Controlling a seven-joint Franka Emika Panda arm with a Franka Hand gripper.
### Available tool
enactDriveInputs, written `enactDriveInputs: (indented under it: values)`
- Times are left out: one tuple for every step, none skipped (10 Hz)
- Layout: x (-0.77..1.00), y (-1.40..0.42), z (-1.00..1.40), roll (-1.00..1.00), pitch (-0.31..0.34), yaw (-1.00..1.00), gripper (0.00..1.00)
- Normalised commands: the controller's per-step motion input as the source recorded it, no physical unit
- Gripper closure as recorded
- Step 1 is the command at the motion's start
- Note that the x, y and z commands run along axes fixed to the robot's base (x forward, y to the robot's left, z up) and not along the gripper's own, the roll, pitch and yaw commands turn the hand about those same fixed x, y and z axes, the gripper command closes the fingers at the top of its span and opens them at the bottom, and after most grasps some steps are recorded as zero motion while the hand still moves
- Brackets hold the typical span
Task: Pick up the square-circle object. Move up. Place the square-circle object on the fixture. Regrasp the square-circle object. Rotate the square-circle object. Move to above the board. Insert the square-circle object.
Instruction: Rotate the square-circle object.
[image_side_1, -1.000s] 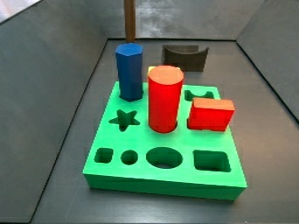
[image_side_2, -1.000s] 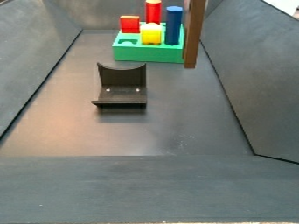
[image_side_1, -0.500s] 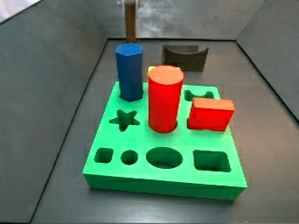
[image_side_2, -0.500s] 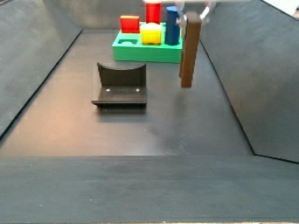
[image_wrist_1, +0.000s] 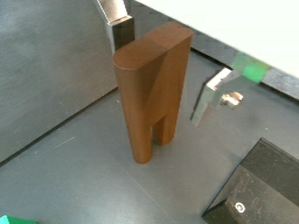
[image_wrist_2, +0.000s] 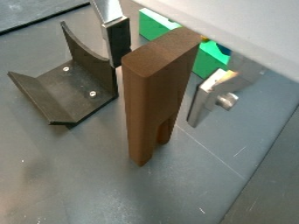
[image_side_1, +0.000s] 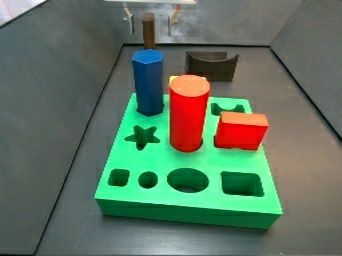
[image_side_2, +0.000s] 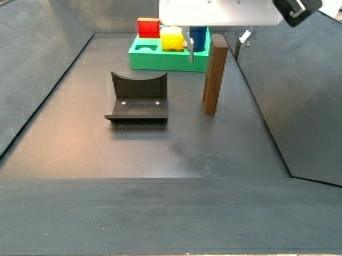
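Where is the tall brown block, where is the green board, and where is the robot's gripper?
square-circle object (image_wrist_2: 149, 96), wrist view, on its broad front face.
board (image_side_1: 201, 195), side view, on its near edge.
gripper (image_wrist_1: 166, 63), wrist view, midway between the fingertips, astride the block's top.

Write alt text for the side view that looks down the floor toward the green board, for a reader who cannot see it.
The gripper has its fingers on either side of the top of the square-circle object, a tall brown block standing upright on the dark floor. The fixture sits apart beside it. The green board, holding coloured pieces, lies behind.
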Motion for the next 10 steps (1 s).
enactDriveInputs:
  values:
    - [-0.01,0.0,1.0,0.05,-0.052,-0.01,0.0]
    - [-0.03,0.0,1.0,0.05,-0.013,0.0,0.0]
    - [-0.03,0.01,0.89,0.06,0.0,0.0,0.0]
    - [-0.02,0.01,0.66,0.07,0.022,0.0,0.0]
    - [-0.01,0.01,0.48,0.07,0.039,0.01,0.0]
    - [0.0,0.01,0.24,0.08,0.065,0.01,0.0]
    - [0.0,0.08,0.0,0.01,0.013,-1.0,0.0]
    - [0.02,0.07,-0.12,0.01,0.012,-1.0,0.0]
    - [0.03,0.06,-0.09,0.01,0.009,-1.0,0.0]
    - [0.03,0.05,-0.04,0.01,0.008,-1.0,0.0]
